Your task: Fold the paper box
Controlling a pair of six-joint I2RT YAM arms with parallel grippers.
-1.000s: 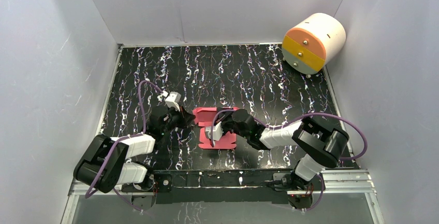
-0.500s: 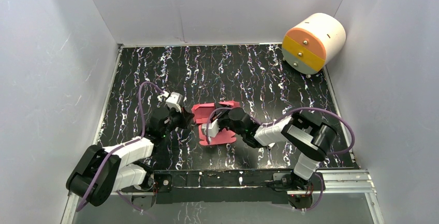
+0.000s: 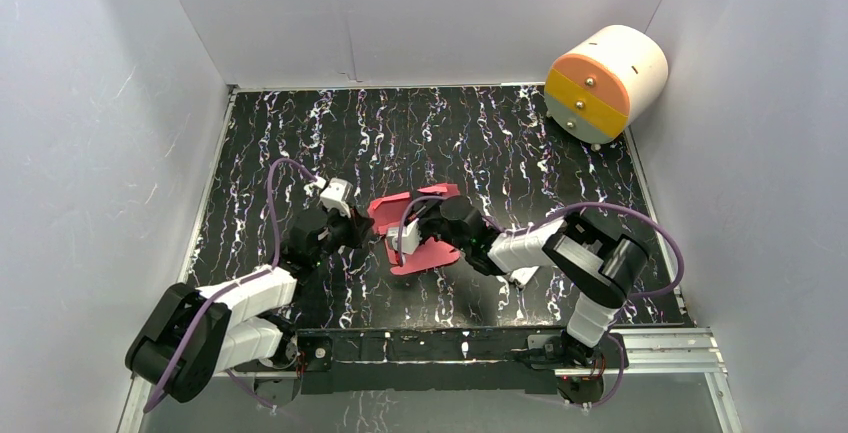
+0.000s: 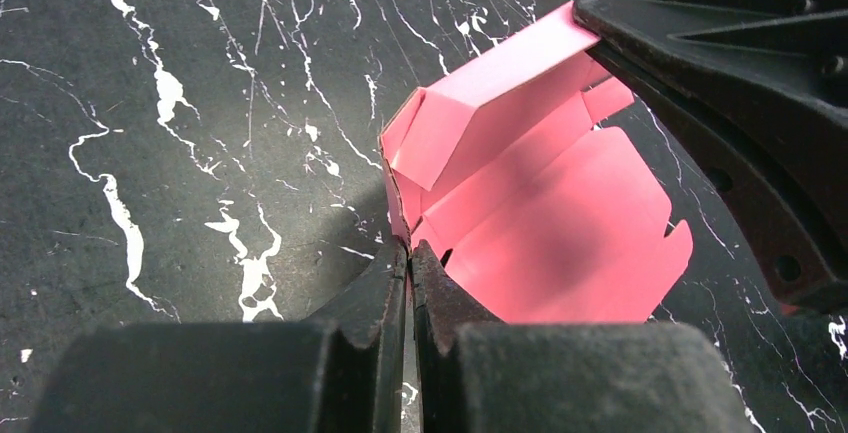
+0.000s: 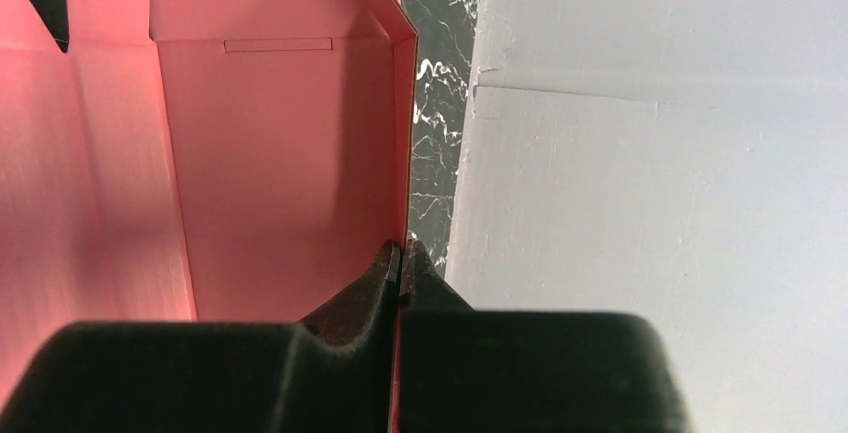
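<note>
The box (image 3: 432, 256) has tilted up off the worktop (image 3: 480, 143), its walls forming; the left end effector (image 4: 408, 258) and right end effector (image 5: 400, 258) each pinch an edge.

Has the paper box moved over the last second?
Yes. The paper box has shifted away from the base rail toward the back wall, and it no longer lies flat: it now sits tilted.

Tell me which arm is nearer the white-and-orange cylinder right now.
Right. The right arm lies on the cylinder's side of the table, toward the near edge; the left arm is over on the opposite side. Both jaws are shut on the paper box between them.
</note>
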